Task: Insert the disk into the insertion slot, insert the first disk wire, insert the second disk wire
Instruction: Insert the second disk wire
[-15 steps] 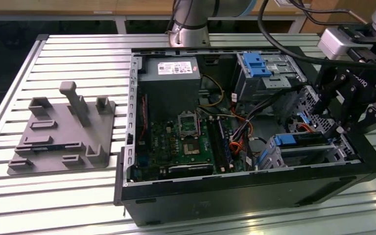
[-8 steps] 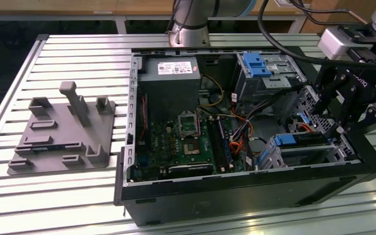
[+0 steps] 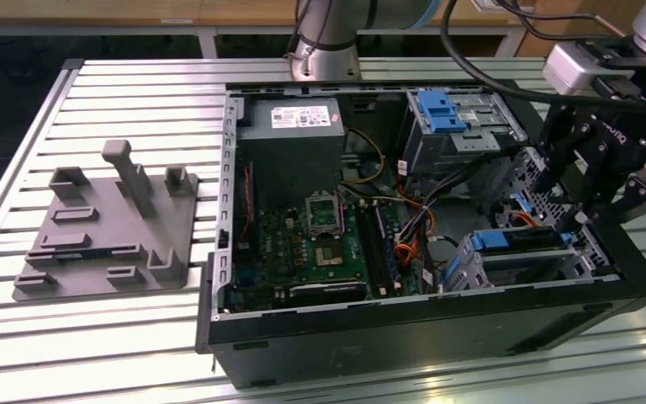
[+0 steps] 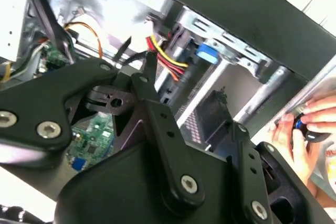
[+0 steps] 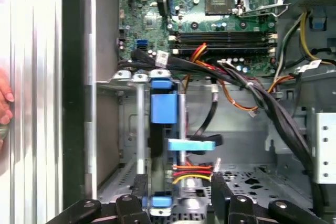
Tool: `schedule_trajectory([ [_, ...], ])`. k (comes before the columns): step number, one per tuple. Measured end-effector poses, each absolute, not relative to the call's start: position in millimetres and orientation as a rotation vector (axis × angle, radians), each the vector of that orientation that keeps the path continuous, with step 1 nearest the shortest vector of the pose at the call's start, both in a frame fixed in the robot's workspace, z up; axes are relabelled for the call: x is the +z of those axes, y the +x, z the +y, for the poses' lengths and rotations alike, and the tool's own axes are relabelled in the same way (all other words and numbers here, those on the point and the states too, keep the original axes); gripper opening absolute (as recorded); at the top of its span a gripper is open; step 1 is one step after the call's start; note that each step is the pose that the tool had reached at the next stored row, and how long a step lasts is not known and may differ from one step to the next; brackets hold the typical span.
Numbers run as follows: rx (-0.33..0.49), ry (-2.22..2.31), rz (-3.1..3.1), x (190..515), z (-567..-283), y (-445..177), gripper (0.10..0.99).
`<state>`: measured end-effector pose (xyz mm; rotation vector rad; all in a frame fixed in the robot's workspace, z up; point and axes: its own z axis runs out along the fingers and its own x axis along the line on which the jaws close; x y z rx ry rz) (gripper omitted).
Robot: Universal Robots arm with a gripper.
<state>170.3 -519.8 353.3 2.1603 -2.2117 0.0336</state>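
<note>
My one hand [image 5: 178,182] hangs open, fingers well apart and gripping nothing, straddling one red-and-yellow wire bundle [image 5: 191,171] that runs up close to one finger, while the one disk [image 3: 521,239] sits just beneath my hand in the one insertion slot [image 3: 531,268].

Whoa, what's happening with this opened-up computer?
A robot arm's gripper hangs over the open computer case, at the exterior view's right. The disk in its blue carrier appears to sit in the insertion slot. Red, yellow and orange wires lie beside it in the first wrist view. A person's hand is just outside the case.
</note>
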Motion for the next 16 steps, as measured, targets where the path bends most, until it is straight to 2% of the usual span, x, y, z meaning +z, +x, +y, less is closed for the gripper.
schedule_trajectory([
  [3, 0.059, 2.147, -2.199, 353, -508, 170, 0.592],
  [9, 0.166, 2.093, -2.145, 352, -493, 168, 0.592],
  [16, 0.186, 2.084, -2.138, 349, -489, 146, 0.592],
])
